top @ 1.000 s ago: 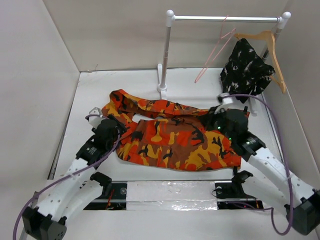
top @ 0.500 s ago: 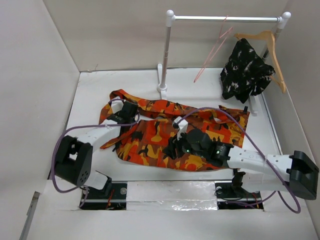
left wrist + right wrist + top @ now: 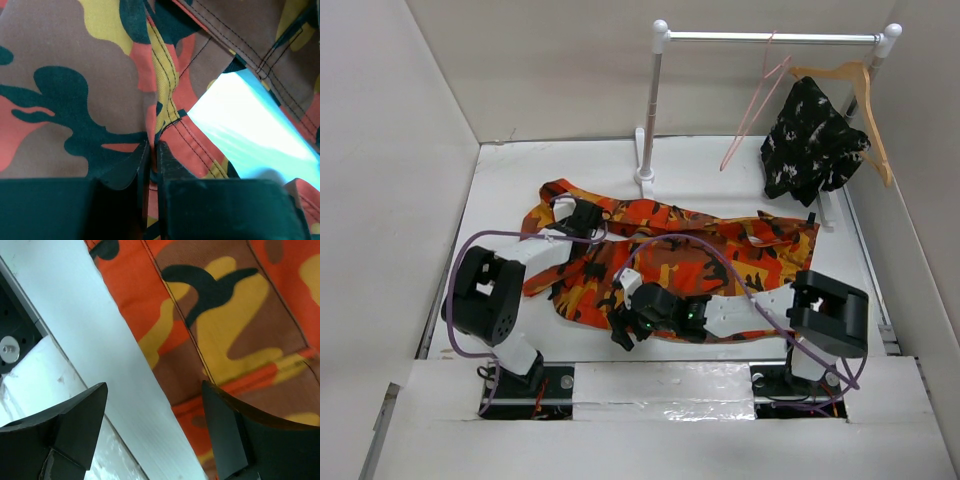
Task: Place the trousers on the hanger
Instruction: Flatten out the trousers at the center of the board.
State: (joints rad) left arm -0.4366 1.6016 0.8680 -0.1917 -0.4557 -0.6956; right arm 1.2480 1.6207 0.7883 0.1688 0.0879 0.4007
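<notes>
Trousers [image 3: 700, 262]: orange-red-yellow-black camouflage, woven cloth, stitched seams, lying rumpled on white table [image 3: 500, 190]. Hanger [image 3: 751, 110]: thin pink wire, on rail [image 3: 770, 37]. Left gripper [image 3: 154, 150] pinching seam fold. Right gripper [image 3: 155, 410] spread above hem edge.

The trousers [image 3: 670, 265] lie spread across the middle of the tabletop [image 3: 510, 170], running left to right. Behind them, toward the far right, stands a clothes rack [image 3: 652, 110], with its left post's foot just behind the cloth. The hanger [image 3: 748, 112] hangs from the rail, between the left post and a second hanger [image 3: 830, 72] at the rail's right end, which carries a smaller garment [image 3: 810, 140]. The left fingers [image 3: 120, 200] sit on the trousers' left part, at a seam beside bare tabletop. The right fingers [image 3: 70, 425] straddle the trousers' near edge, one over tabletop, one over cloth
</notes>
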